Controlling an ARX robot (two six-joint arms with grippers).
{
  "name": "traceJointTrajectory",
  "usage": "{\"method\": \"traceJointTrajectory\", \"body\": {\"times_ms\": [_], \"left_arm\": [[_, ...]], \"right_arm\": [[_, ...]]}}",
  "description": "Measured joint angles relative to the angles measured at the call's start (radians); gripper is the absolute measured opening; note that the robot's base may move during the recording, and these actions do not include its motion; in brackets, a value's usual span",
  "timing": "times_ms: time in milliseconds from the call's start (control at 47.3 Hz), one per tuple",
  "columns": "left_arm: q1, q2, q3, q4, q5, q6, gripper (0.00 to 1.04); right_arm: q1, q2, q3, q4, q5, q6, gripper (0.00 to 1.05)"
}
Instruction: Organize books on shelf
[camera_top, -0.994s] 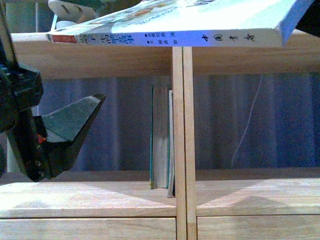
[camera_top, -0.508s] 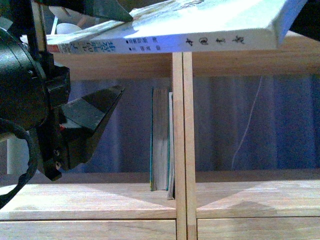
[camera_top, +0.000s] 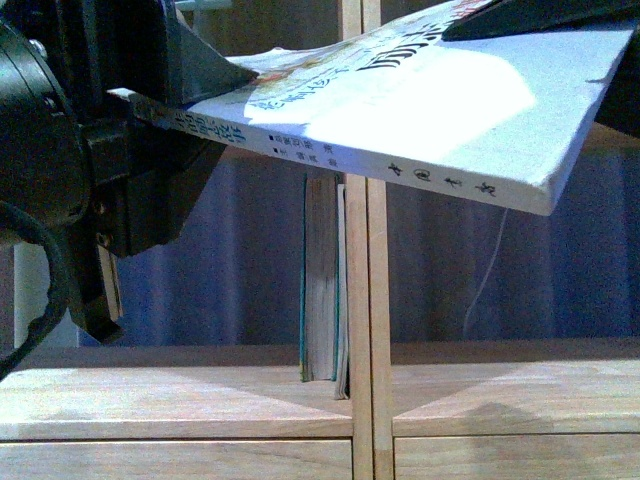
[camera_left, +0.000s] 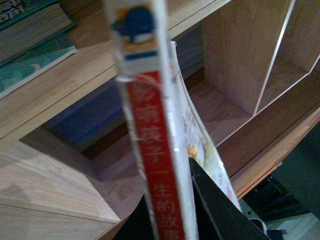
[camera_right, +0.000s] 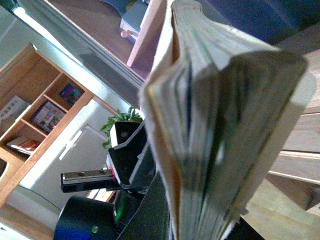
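Observation:
The thin pale paperback (camera_top: 400, 110) hangs in the air in front of the shelf (camera_top: 200, 400), tilted, its right end lower and its spine facing me. My left gripper (camera_top: 185, 115) is shut on its left, red-tipped end. My right gripper (camera_top: 470, 30) is shut on its far right edge. In the left wrist view the red spine (camera_left: 155, 170) runs between the black fingers (camera_left: 220, 210) of my left gripper (camera_left: 175, 220). In the right wrist view my right gripper (camera_right: 200, 220) clamps the page edges (camera_right: 220, 130). A few blue-teal books (camera_top: 322, 280) stand upright against the shelf's middle divider (camera_top: 365, 300).
The blue-teal books also show in the left wrist view (camera_left: 30, 65) on a shelf board (camera_left: 75, 85), with open compartments beyond. A white cord (camera_top: 490, 270) hangs behind the right compartment. In the right wrist view a wall cubby with books (camera_right: 45, 115) and a plant (camera_right: 125, 120) show.
My left gripper came in open from the left and shut on its left end. The book went from level to tilted, right end lower, cover turned a little toward me.

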Motion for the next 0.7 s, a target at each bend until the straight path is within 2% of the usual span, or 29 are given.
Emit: {"method": "traceJointTrajectory", "body": {"times_ms": [275,317,423,508,698], "left_arm": [[0.000,-0.011,0.000,-0.019,-0.004,-0.007,0.07],[0.000,-0.013,0.000,-0.025,-0.004,-0.006,0.07],[0.006,-0.025,0.000,-0.046,-0.010,0.001,0.07],[0.039,-0.053,0.000,-0.092,-0.010,0.019,0.07],[0.195,-0.159,0.023,-0.298,0.004,0.192,0.07]], "right_arm": [[-0.006,0.000,0.000,-0.024,0.010,-0.006,0.08],[-0.008,0.000,0.000,-0.031,0.017,-0.008,0.12],[-0.031,0.001,-0.001,-0.003,0.024,-0.016,0.26],[-0.088,0.000,0.000,0.021,0.053,-0.056,0.44],[-0.329,0.019,0.041,0.054,0.145,-0.211,0.81]]}}
